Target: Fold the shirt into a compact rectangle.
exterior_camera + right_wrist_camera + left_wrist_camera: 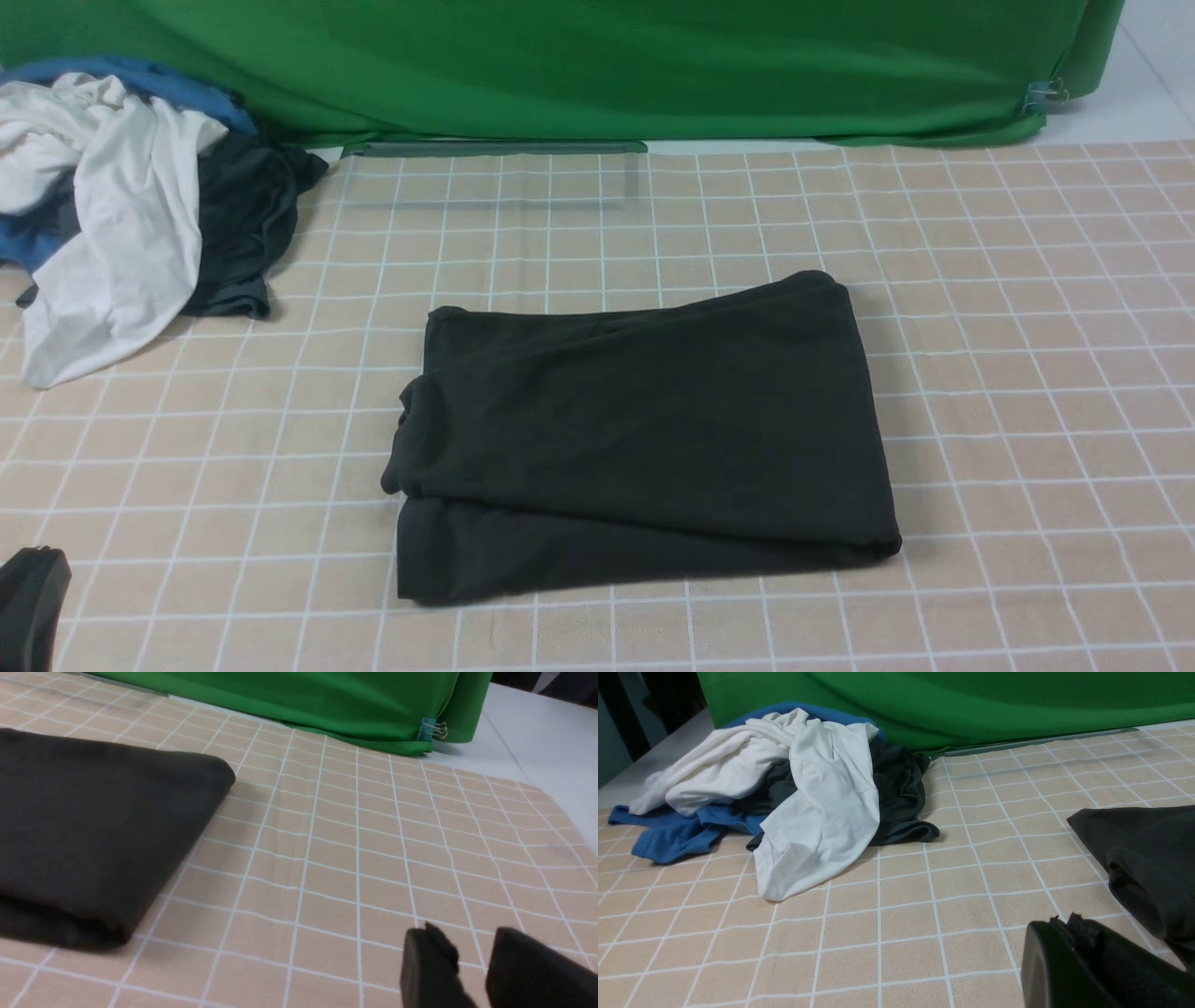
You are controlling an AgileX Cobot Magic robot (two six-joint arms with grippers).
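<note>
The black shirt (pixel 644 439) lies in the middle of the checked mat as a folded, roughly rectangular stack; its print and neck label are hidden. Its left edge is bunched and rounded (pixel 1148 858), while its right corner is a neat fold (pixel 103 826). My left gripper (pixel 1064 921) hovers over the mat's near left corner (pixel 33 607), apart from the shirt, its fingers pressed together and holding nothing. My right gripper (pixel 467 940) hovers over bare mat to the right of the shirt, with a small gap between its fingers and nothing in it. It is out of the front view.
A pile of clothes lies at the far left: a white garment (pixel 121 224), a dark grey garment (pixel 243 224) and a blue one (pixel 672 835). A green backdrop (pixel 597 65) closes the back, held by a binder clip (pixel 432 729). The mat's right edge (pixel 565 807) borders grey tabletop.
</note>
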